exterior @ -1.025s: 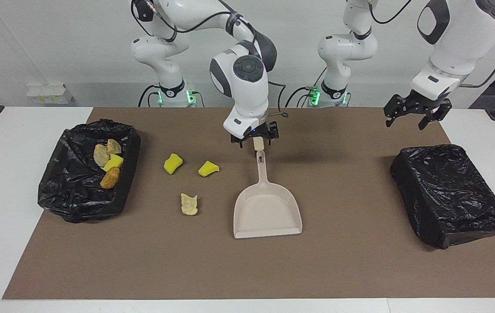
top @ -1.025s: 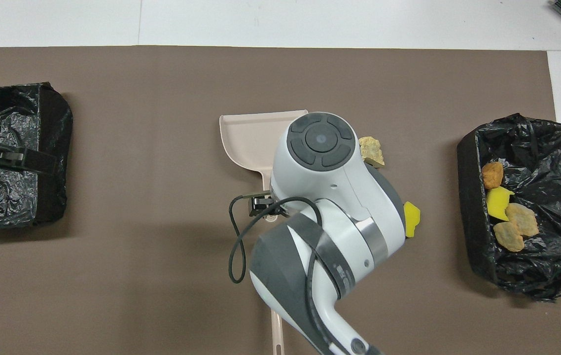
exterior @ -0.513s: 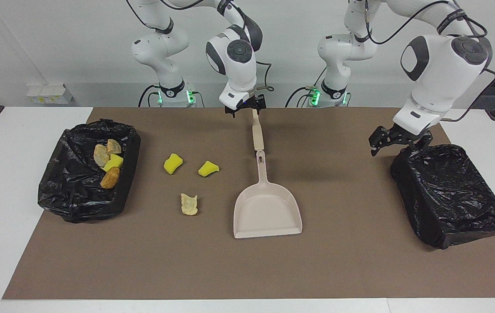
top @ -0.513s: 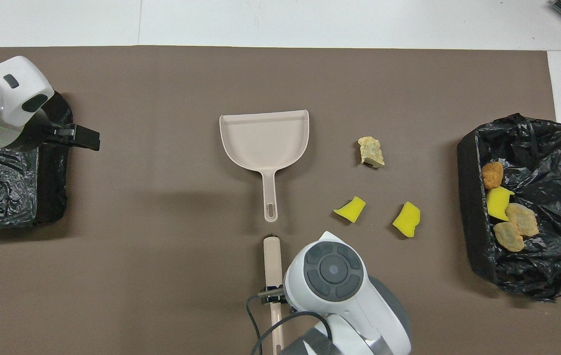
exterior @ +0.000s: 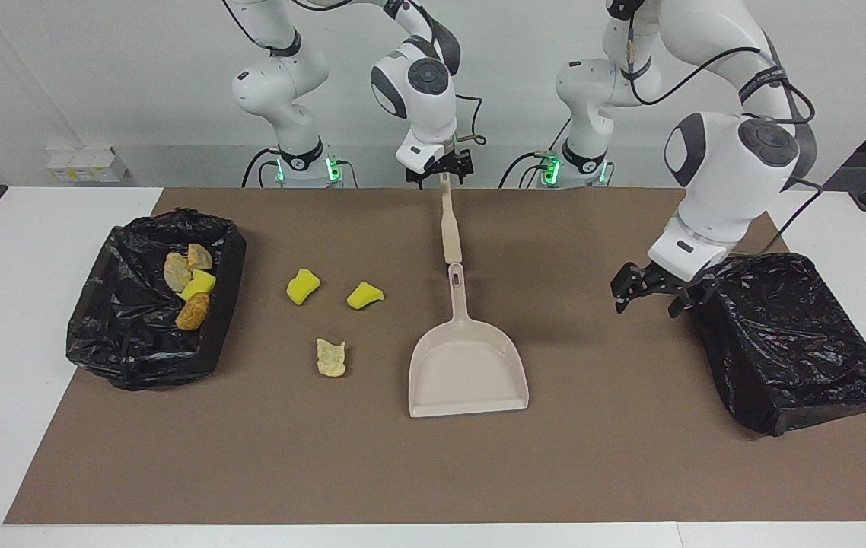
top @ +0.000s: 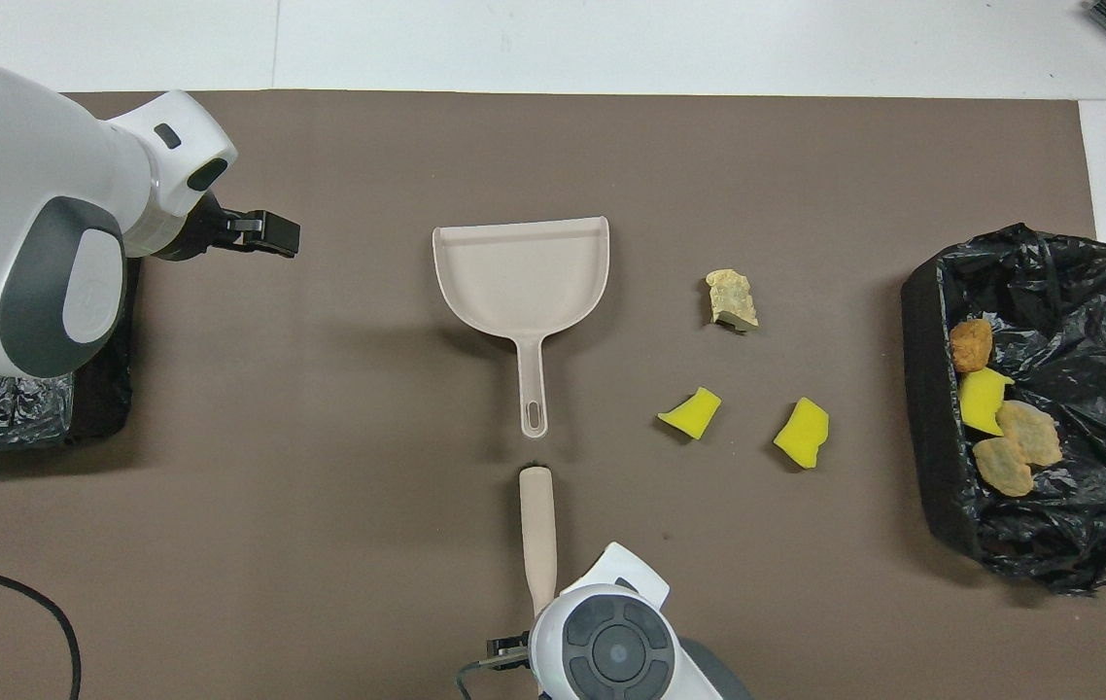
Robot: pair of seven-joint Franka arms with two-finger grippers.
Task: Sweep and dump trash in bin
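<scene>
Three pieces of trash lie on the brown mat: two yellow sponge chunks and a beige bread-like piece. Several more pieces sit in the black-lined bin at the right arm's end. The beige dustpan lies mid-mat, handle toward the robots. In line with it lies the beige brush. My right gripper hangs open over the brush's end nearest the robots, hiding that end. My left gripper is open and empty.
A second black-bagged bin sits at the left arm's end, and the left gripper hovers over the mat beside it, on the dustpan's side. The brown mat covers most of the white table.
My right gripper drew back along the brush from its end near the dustpan toward the robots' edge. My left gripper came down beside its bin toward the dustpan. Brush, dustpan and trash stayed put.
</scene>
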